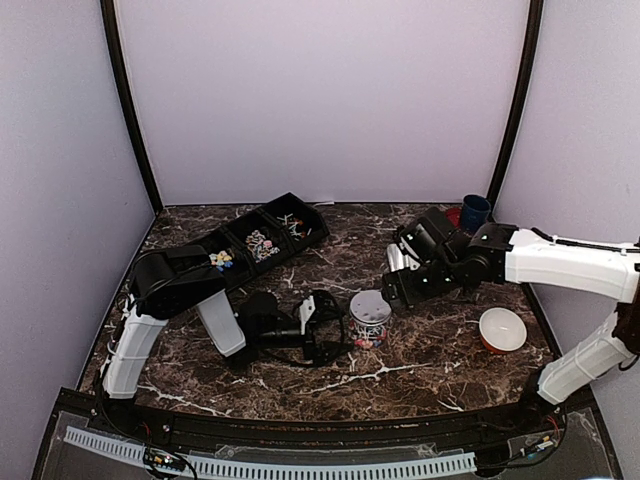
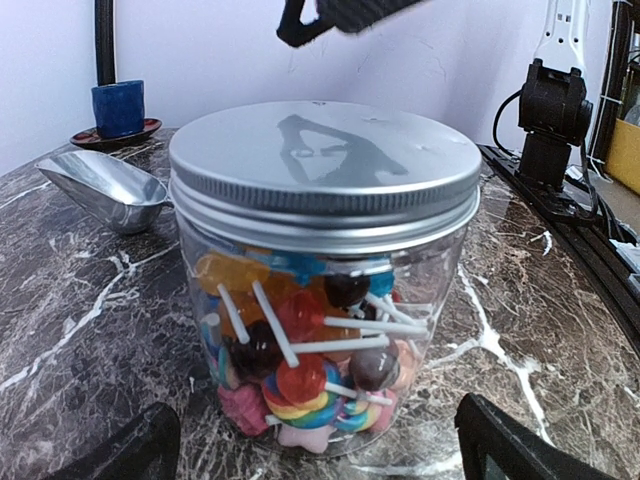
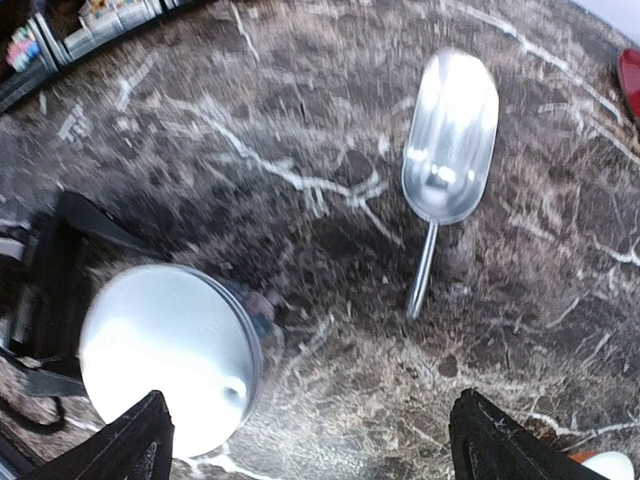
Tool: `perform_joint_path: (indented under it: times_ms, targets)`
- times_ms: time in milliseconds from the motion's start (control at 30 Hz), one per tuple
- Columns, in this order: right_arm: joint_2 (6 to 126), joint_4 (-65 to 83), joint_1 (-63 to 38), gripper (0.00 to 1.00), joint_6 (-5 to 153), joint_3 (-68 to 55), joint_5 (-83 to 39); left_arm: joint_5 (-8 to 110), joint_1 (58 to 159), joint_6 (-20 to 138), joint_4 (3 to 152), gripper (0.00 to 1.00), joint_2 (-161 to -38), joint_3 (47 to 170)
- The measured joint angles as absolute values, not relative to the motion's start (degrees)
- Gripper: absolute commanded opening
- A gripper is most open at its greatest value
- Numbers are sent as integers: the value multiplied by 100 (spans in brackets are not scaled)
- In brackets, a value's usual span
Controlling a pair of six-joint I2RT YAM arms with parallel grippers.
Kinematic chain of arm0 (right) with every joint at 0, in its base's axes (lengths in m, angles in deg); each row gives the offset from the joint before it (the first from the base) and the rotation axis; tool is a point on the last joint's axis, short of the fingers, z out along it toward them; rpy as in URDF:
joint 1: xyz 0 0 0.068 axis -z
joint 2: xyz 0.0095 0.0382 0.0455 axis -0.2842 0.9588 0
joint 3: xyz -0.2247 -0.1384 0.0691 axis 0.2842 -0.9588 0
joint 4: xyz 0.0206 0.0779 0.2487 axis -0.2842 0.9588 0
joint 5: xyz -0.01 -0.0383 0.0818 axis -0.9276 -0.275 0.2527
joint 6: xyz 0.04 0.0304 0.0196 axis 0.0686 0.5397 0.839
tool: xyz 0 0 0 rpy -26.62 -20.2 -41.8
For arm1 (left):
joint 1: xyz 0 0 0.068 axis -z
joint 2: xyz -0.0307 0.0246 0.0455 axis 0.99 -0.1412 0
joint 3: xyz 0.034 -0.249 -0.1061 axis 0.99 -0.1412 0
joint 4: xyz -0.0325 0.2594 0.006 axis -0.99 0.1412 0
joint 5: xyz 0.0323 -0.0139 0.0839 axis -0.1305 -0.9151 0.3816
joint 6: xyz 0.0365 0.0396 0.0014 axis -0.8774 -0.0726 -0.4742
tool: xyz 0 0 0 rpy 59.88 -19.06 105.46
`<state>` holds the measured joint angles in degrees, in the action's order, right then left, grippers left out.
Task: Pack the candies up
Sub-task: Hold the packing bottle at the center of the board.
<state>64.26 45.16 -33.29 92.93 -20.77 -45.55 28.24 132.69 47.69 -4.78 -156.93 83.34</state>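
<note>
- Mostly the candies (image 2: 300,370) sit packed inside a clear jar (image 2: 445,280) closed by a metal lid (image 2: 325,165). More lie in the compartments of the black tray (image 1: 310,210) at the back left.
- Left gripper (image 2: 315,452) faces the jar, its jaws wide on either side, gripping nothing.
- Right gripper (image 3: 320,440) hangs above the jar, spread wide and empty.
- A metal scoop (image 3: 450,140) lies on the marble table (image 3: 250,130), near the jar.
</note>
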Motion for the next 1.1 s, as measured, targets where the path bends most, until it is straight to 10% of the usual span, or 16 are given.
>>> perform_joint_path:
  times_ms: [1100]
  targets:
    - [6172,4512,-3333,98,8805,-2136,-4245,2030,13267,4457,151,88,-16248,9611]
